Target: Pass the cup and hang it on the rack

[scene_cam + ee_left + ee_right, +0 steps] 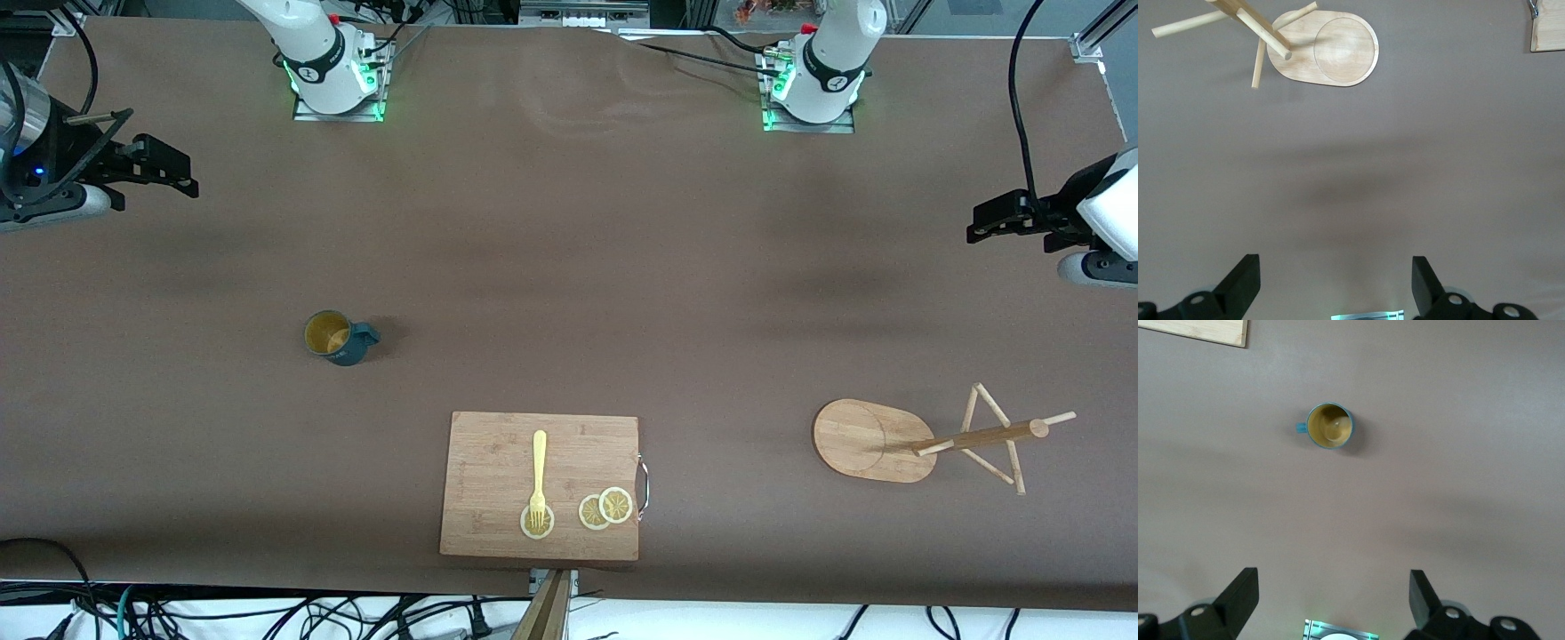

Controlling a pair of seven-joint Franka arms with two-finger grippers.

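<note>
Your board (pixel 540 485) lies nearest; cup (pixel 335 338) at its ten o'clock, rack (pixel 876 440) at three. Left gripper (pixel 987 224) and right gripper (pixel 178 178) wait wide, empty.

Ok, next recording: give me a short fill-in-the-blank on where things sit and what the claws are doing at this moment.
1. The cup stands upright toward the ____ arm's end of the table.
2. The fork lies on the cutting ____.
3. The rack has ____ cups hanging on it.
4. The left claw and right claw are both open and hold ____.

Missing words: right; board; no; nothing
</note>
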